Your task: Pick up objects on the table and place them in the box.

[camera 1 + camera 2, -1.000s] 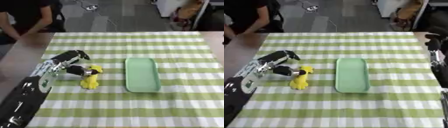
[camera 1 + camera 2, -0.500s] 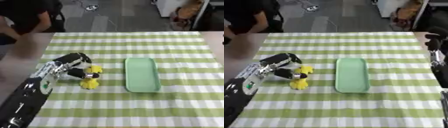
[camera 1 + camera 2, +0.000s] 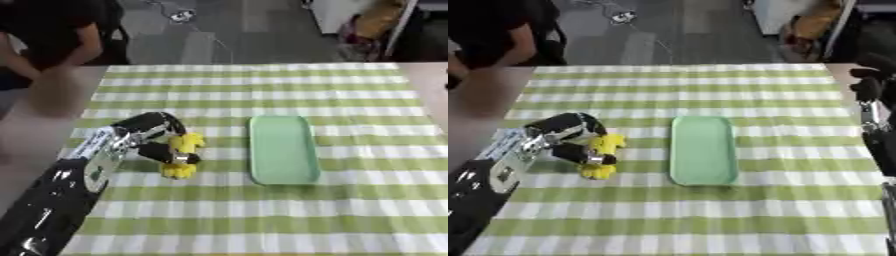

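The left robot hand (image 3: 149, 134) comes in from the lower left corner and lies low over the surface (image 3: 367, 210), which is covered with a green and white checked cloth. Its fingers are curled over the top of a yellow toy (image 3: 182, 155), and its dark thumb lies across the front of the toy, so the hand is closed around it. The toy seems to be a soft figure, but its exact shape is blurred; its lower end shows below the thumb and appears to rest on the cloth.

Just to the right of the toy, not touching it, lies a pale green tray (image 3: 283, 148) with rounded corners, its long side running away from the robot. Nothing is inside it.

The right robot hand (image 3: 866, 86) shows only in the right eye view, at the right edge, raised and well apart from the tray and the toy. It is dark and partly cut off, so I cannot tell if its fingers are straight or curled.
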Controlling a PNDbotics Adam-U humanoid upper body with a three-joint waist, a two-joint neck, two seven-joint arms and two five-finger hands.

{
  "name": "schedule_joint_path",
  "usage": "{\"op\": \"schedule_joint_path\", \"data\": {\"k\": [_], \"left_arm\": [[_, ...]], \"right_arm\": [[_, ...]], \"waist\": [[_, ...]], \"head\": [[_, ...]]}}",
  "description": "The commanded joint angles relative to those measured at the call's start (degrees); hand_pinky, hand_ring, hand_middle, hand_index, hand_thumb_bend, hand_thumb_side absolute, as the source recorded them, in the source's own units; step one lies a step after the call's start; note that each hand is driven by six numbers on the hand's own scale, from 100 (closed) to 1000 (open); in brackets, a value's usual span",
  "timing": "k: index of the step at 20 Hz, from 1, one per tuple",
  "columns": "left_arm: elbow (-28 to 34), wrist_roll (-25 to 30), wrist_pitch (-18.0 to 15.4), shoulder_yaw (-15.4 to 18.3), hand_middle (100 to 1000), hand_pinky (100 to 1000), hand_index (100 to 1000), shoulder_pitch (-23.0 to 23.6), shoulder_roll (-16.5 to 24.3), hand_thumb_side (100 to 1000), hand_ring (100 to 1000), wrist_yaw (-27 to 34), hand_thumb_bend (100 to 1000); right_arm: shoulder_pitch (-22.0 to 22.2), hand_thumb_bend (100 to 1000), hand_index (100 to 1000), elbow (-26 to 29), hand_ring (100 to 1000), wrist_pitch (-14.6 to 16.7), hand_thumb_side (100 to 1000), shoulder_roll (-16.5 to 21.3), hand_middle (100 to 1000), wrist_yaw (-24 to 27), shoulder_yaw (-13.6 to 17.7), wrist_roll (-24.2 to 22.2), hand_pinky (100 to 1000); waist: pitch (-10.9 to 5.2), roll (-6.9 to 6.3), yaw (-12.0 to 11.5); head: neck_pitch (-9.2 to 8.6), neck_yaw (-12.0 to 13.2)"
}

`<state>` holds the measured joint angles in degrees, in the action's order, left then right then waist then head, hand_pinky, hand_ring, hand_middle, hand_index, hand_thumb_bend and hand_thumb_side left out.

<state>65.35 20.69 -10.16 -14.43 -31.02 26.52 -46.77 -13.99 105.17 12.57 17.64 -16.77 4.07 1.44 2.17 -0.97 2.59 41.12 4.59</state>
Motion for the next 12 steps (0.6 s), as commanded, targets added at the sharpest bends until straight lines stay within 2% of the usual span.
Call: {"op": "schedule_joint_path", "data": {"k": [1,6,8,12], "left_arm": [[0.1,0.1,-0.2,0.3,733,757,811,-0.6,0.5,852,713,-0.5,756],[-0.8,-0.2,0.0,0.5,726,727,811,-0.5,0.3,839,667,-1.2,747],[-1.4,-0.6,0.1,0.8,718,688,810,-0.4,0.2,832,634,-1.8,743],[-2.2,-1.9,0.5,1.4,694,510,801,-0.4,0.0,786,523,-2.2,710]], "right_arm": [[-0.7,205,868,0.6,766,0.0,828,0.7,780,0.2,0.3,-0.1,693],[-0.7,204,868,0.7,766,0.0,827,0.7,780,0.2,0.3,-0.2,693],[-0.7,204,868,0.7,766,0.0,827,0.7,780,0.2,0.4,-0.1,693],[-0.7,204,868,0.7,766,0.0,827,0.7,780,0.2,0.4,-0.1,693]], "waist": [[-0.43,0.0,0.0],[-0.39,0.01,0.1],[-0.36,0.03,0.1],[-0.31,0.06,0.0]], "head": [[-0.09,0.7],[-0.18,0.7],[-0.19,0.6],[-0.15,0.6]]}}
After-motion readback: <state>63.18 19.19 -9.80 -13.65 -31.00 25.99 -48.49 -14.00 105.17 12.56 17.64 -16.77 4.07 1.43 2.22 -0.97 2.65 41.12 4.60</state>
